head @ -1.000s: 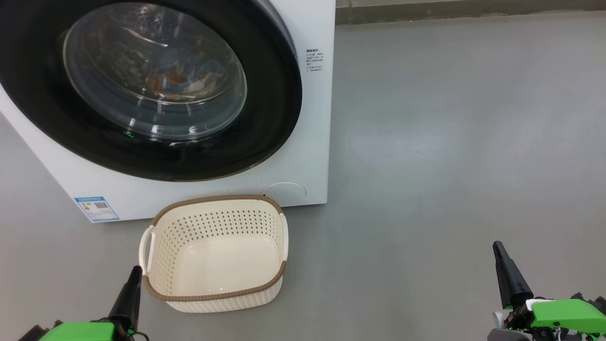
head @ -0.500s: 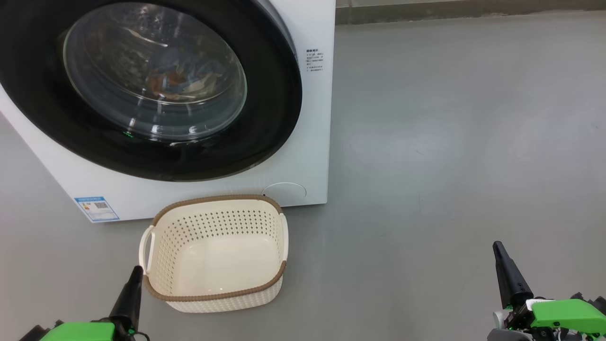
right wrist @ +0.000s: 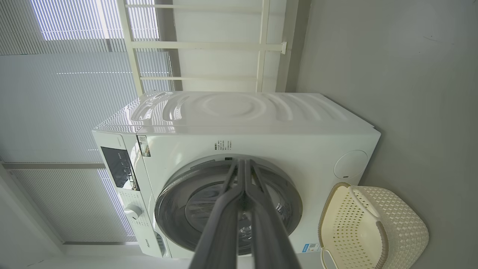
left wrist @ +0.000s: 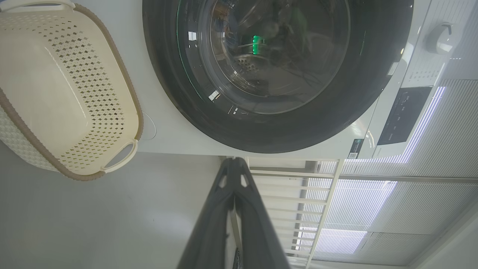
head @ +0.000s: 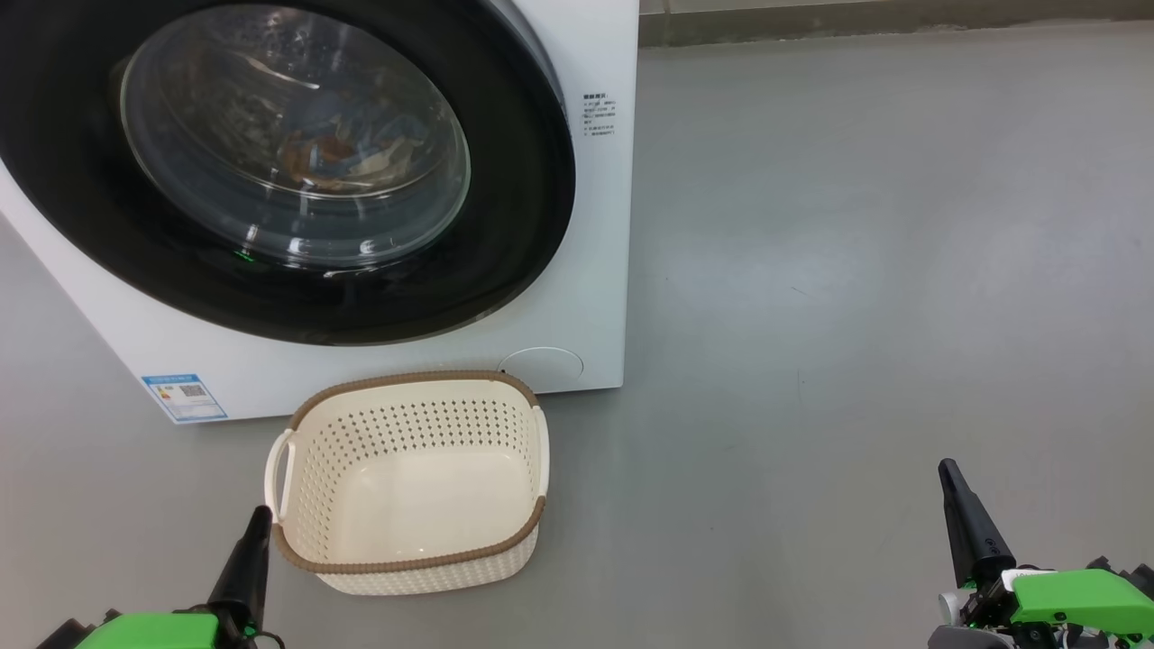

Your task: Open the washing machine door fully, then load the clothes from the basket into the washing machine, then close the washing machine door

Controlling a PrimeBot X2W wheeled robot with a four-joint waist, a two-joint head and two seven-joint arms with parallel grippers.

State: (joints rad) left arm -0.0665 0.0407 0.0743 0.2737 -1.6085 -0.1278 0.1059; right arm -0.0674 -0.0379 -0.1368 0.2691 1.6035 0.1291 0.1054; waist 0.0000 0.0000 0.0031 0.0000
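Note:
The white washing machine [head: 586,270] fills the upper left of the head view, and its black-rimmed round door [head: 532,207] lies closed flat against the front. Through the glass I see blue and orange-brown clothes [head: 347,153] inside the drum. The cream basket [head: 410,482] with a brown rim stands on the floor before the machine with nothing in it. My left gripper [head: 260,516] is shut just left of the basket's front corner. My right gripper [head: 947,469] is shut far off to the right over bare floor. The wrist views show the door [left wrist: 261,71] [right wrist: 175,201], the basket [left wrist: 59,89] [right wrist: 373,228] and both shut grippers [left wrist: 234,160] [right wrist: 241,161].
Grey floor [head: 856,270] stretches to the right of the machine, with a wall base [head: 902,18] at the far edge. White rails and window blinds [right wrist: 74,56] stand behind the machine. A control panel and a dial [right wrist: 132,212] sit on the machine's front.

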